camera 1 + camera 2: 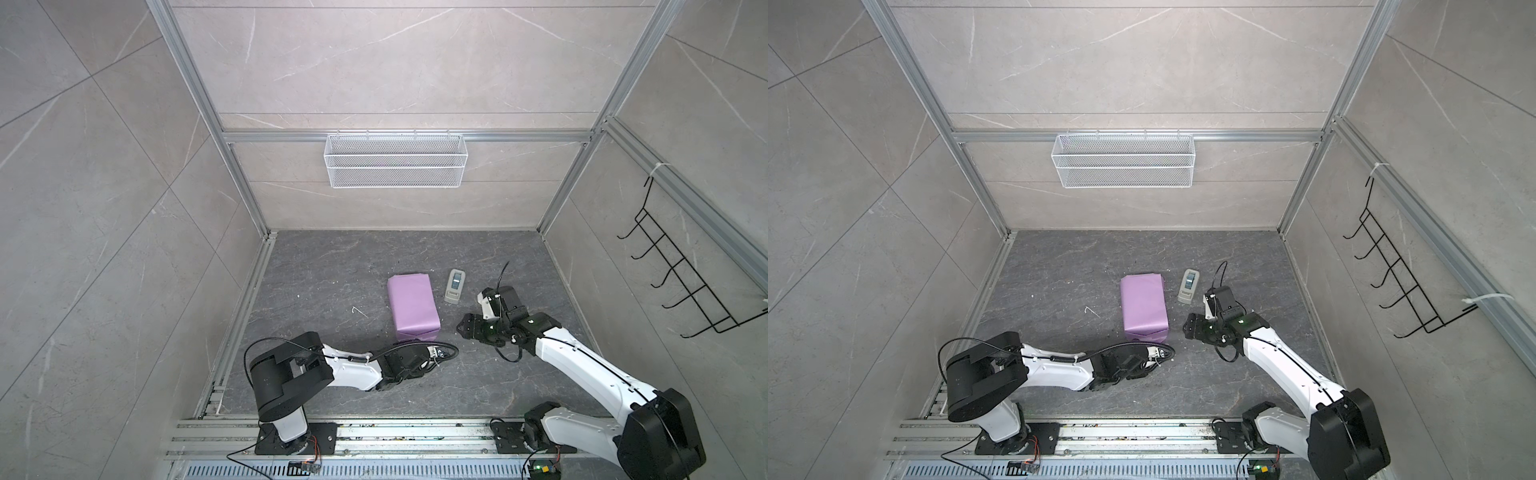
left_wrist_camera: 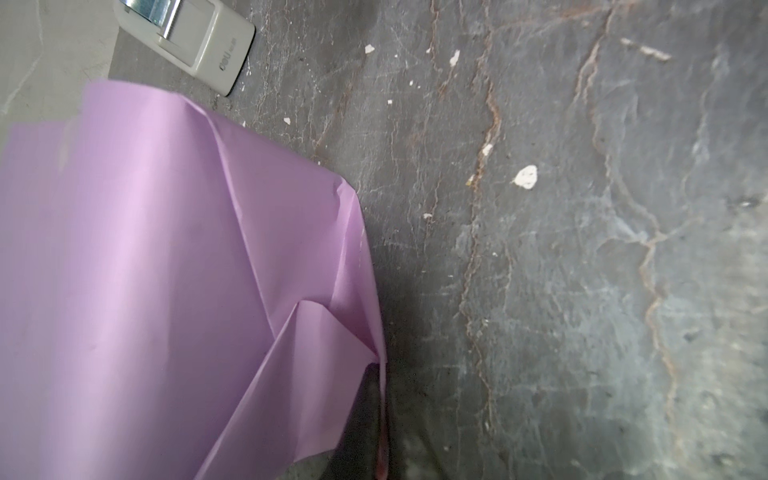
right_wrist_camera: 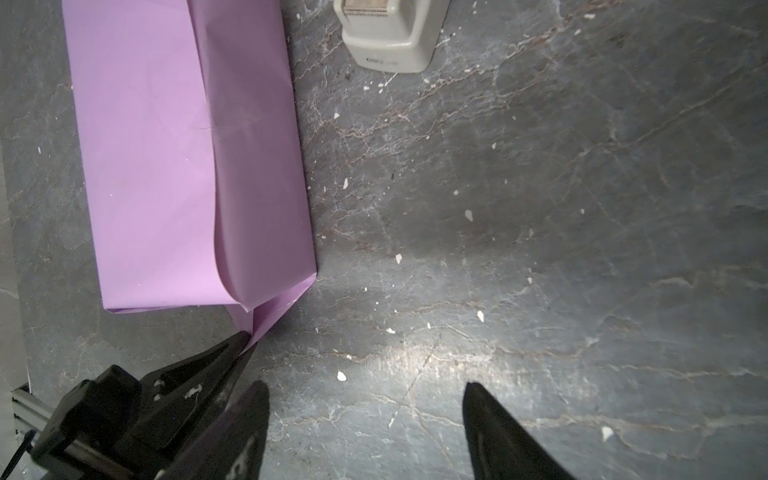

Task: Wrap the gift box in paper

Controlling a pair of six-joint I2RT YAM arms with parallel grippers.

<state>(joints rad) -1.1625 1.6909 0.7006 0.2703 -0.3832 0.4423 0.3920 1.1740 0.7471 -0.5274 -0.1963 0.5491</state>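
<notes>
The lilac paper (image 1: 412,305) (image 1: 1144,305) lies folded into an oblong parcel in the middle of the dark floor. The gift box is hidden under it. My left gripper (image 1: 432,348) (image 1: 1160,350) is at the parcel's near right corner. In the left wrist view its jaws (image 2: 381,415) are shut on a thin flap of the paper (image 2: 145,249). The right wrist view shows those black fingers (image 3: 239,347) pinching the flap's tip below the parcel (image 3: 166,166). My right gripper (image 1: 463,328) (image 1: 1188,326) (image 3: 365,386) hovers open just right of the parcel, over bare floor, holding nothing.
A grey-white oblong device (image 1: 454,286) (image 1: 1187,286) (image 3: 390,37) (image 2: 187,37) lies right of the parcel's far end. A white wire basket (image 1: 395,160) hangs on the back wall. A black hook rack (image 1: 685,282) is on the right wall. Small white scraps dot the floor.
</notes>
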